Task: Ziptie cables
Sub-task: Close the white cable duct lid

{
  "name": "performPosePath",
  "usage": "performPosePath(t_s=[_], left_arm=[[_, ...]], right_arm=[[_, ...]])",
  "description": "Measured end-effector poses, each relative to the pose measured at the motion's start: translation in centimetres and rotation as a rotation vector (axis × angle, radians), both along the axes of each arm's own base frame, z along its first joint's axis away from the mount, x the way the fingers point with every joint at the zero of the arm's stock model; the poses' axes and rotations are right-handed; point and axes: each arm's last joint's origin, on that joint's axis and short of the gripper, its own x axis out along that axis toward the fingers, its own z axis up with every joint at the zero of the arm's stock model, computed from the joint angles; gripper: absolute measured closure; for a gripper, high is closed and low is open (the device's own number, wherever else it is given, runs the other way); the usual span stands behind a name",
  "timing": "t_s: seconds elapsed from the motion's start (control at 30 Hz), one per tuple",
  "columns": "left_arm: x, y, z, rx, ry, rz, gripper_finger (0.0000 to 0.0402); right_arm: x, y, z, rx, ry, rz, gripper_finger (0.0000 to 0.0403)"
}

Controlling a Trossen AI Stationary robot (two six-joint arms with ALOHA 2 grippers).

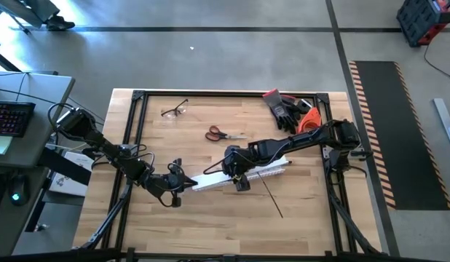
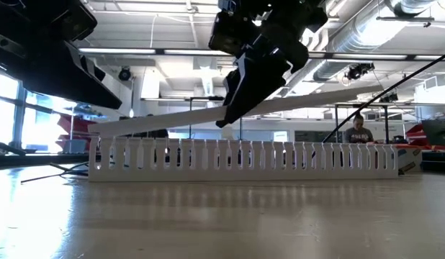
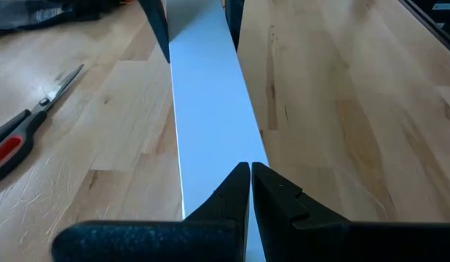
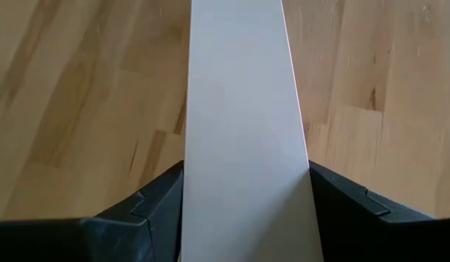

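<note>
High view shows us fitting the cover [image 1: 210, 180] onto the duct [image 1: 272, 169]: our right gripper [image 1: 236, 177] clamps it across its width, our left gripper [image 1: 183, 184], pressed together, pins its end. We should press the cover down evenly, avoiding twist. The ziptie [image 1: 272, 195] lies just beside; cables hidden.

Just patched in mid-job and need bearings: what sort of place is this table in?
Likely an industrial lab or workshop: exposed ceiling ducts, hazard-striped floor mat, a keyboard desk beside the wooden table.
</note>
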Motion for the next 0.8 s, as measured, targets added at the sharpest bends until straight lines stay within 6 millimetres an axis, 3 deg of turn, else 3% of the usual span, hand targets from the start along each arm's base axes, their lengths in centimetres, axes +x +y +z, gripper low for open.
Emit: performPosePath(t_s=[0.8], left_arm=[[0.6,-0.5,-2.3,0.013,0.052,0.005,0.0402]], right_arm=[[-0.1,0.1,-0.2,-0.005,0.013,0.007,0.0186]])
